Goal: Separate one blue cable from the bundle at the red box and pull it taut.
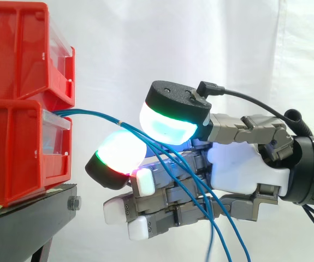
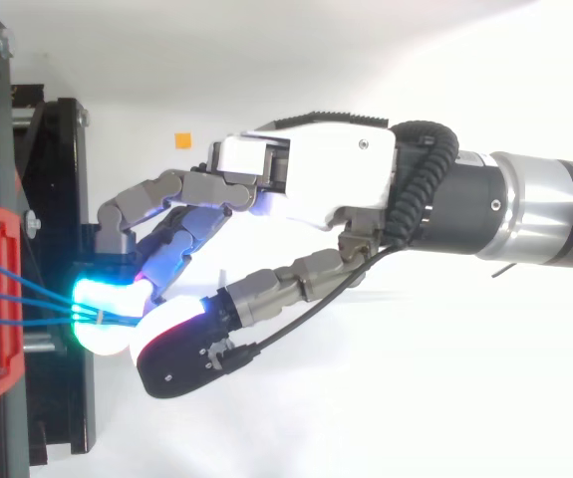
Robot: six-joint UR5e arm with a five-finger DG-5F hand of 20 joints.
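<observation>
- Curtain [image 1: 200,38], white, stands behind everything, and no writing is on it.
- Red bins [image 1: 15,54] are stacked in two levels at the left edge of the side view, on a black stand [image 1: 20,224] in the lower left corner. Their clear front panels [image 1: 55,131] carry no print that I can read.
- The hand [image 1: 244,164] comes in from the right edge and reaches to the middle of the frame. Its fingers are curled. The thumb pad [image 1: 167,123] and one finger pad [image 1: 118,150] close narrowly from two sides on the cables, which pass between them. In the top view these two pads meet in the lower left part of the frame, just beside the bins.
- The bundle [image 1: 91,115] of blue cables comes out between the two bins at centre left and runs to the right into the pinch. After that it fans out and hangs down to the lower right, across the other fingers.
- A small pale tie [image 1: 123,123] binds the cables together just before the pads.
- A small orange square [image 2: 181,140] sits in the upper left of the top view, and it is blank.
- Step in hand, as I judge it: the grasp on the cables is being made, and no single cable is set apart yet. I cannot tell how many strands are between the pads.
- The next move calls for keeping only one strand in the pinch and letting the others slip free. Then it needs a steady pull to the right, away from the bins, until this strand is straight.
</observation>
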